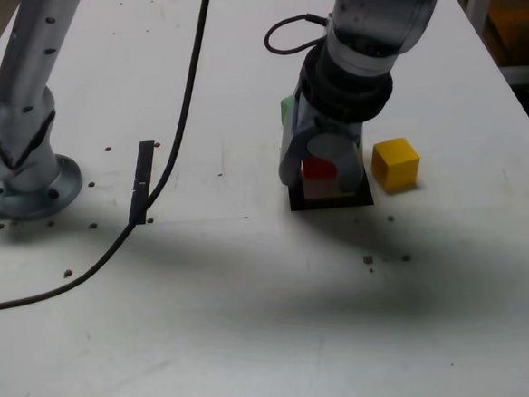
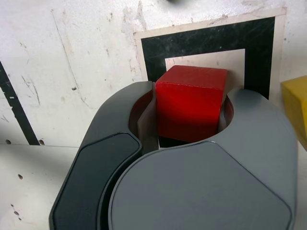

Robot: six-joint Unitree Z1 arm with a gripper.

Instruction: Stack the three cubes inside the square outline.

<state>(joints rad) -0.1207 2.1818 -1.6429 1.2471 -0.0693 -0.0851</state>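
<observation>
My gripper (image 1: 323, 173) is shut on the red cube (image 1: 317, 168), which sits between the two grey jaws (image 2: 191, 103) in the wrist view. It holds the cube over the white middle of the square outline (image 1: 330, 203) (image 2: 206, 40); I cannot tell whether the cube touches the surface. The yellow cube (image 1: 395, 163) (image 2: 296, 105) rests on the table just outside the outline, on the exterior view's right. The green cube (image 1: 286, 109) shows only as a sliver behind the arm, on the far side of the outline.
A straight black strip (image 1: 143, 182) (image 2: 17, 110) lies on the white table at the exterior view's left. A black cable (image 1: 185, 104) runs past it. The arm's base (image 1: 22, 170) stands at the far left edge.
</observation>
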